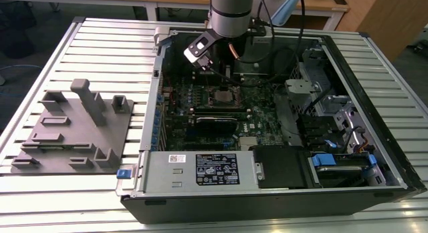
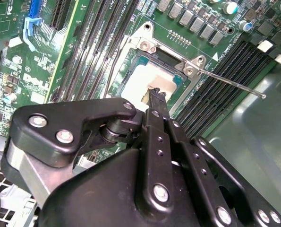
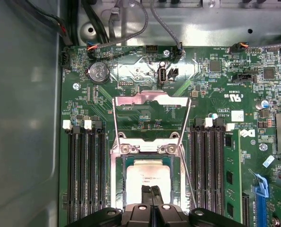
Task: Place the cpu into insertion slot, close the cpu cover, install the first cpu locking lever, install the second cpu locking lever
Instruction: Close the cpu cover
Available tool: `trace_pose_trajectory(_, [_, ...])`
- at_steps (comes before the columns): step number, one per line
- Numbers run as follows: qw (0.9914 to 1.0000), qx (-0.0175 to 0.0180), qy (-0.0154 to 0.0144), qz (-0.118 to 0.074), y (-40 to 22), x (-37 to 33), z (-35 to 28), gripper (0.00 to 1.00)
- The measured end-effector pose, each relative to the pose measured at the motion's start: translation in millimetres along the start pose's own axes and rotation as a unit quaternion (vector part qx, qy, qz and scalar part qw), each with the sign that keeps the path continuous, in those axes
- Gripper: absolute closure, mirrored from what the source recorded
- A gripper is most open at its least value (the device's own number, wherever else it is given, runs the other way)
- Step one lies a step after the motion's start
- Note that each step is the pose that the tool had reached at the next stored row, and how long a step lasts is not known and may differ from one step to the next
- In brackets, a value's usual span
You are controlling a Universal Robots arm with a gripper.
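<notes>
The cpu lies in the insertion slot, partly hidden by the pincer, its fingers pressed together, tips seemingly touching the chip. The cpu cover stands swung open beyond, over the green board.

An open computer case sits on the slatted table. A fixture block lies beside it, toward the table's edge at the exterior view's left. The circuit board lies inside the case, and a labelled box runs along the case's edge nearest that camera. Mid-board, the cpu lies in the insertion slot, between banks of memory slots. The cpu cover stands swung off the slot, on the side toward the coin cell. The gripper hangs directly over the cpu.
</notes>
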State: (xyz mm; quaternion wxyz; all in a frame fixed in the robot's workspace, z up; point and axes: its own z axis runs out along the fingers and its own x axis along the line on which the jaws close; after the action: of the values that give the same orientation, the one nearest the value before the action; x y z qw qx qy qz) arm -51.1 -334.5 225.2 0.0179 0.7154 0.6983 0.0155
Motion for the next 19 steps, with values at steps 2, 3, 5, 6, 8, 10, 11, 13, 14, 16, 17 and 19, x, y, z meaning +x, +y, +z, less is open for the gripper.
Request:
trace_pose_trajectory(2, [1.00000,0.0000,0.0001,0.000,0.0,0.0,-0.8,0.90])
trace_pose_trajectory(3, [1.00000,0.0000,0.0000,0.000,0.1,0.0,-1.3,0.90])
trace_pose_trajectory(5, [1.00000,0.0000,0.0001,0.000,0.1,0.0,-2.1,0.90])
trace_pose_trajectory(6, [1.00000,0.0000,0.0001,0.000,0.1,0.0,-2.5,0.90])
trace_pose_trajectory(8, [1.00000,0.0000,0.0000,0.000,0.2,0.0,-3.5,0.90])
trace_pose_trajectory(10, [1.00000,0.0000,0.0001,0.000,0.2,0.0,-4.9,0.90])
trace_pose_trajectory(11, [1.00000,0.0000,0.0001,0.000,0.3,0.0,-5.8,0.90])
trace_pose_trajectory(13, [1.00000,0.0000,0.0001,0.000,0.4,0.0,-7.6,0.90])
trace_pose_trajectory(14, [1.00000,0.0001,0.0001,0.000,0.4,0.0,-8.7,0.90])
trace_pose_trajectory(16, [1.00000,0.0001,0.0001,0.000,0.5,0.0,-10.8,0.90])
trace_pose_trajectory(17, [1.00000,0.0001,0.0000,0.000,0.6,0.0,-11.8,0.90])
trace_pose_trajectory(19, [1.00000,0.0001,0.0001,0.000,0.6,0.0,-13.1,0.90])
